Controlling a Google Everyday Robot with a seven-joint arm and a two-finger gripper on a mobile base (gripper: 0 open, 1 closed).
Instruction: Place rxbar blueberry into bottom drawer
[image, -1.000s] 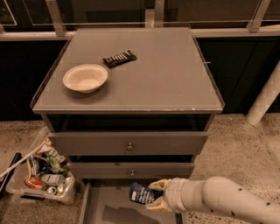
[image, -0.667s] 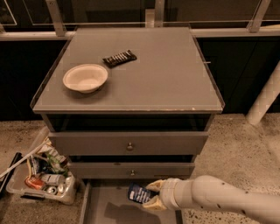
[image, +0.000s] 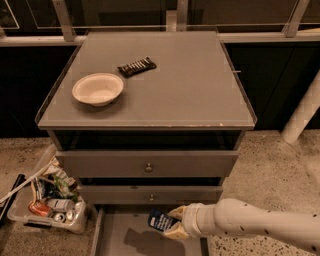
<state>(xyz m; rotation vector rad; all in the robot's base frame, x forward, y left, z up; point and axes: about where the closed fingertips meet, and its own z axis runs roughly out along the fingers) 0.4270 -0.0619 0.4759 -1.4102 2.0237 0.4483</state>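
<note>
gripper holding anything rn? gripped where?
Yes. The gripper is shut on the rxbar blueberry, jaws pinching the end nearest the arm. The rest sticks out free above the open bottom drawer.

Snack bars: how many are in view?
2. The rxbar blueberry is held in the tool above the open bottom drawer; a dark bar lies on the cabinet top beside the bowl. The bin may hide more.
</note>
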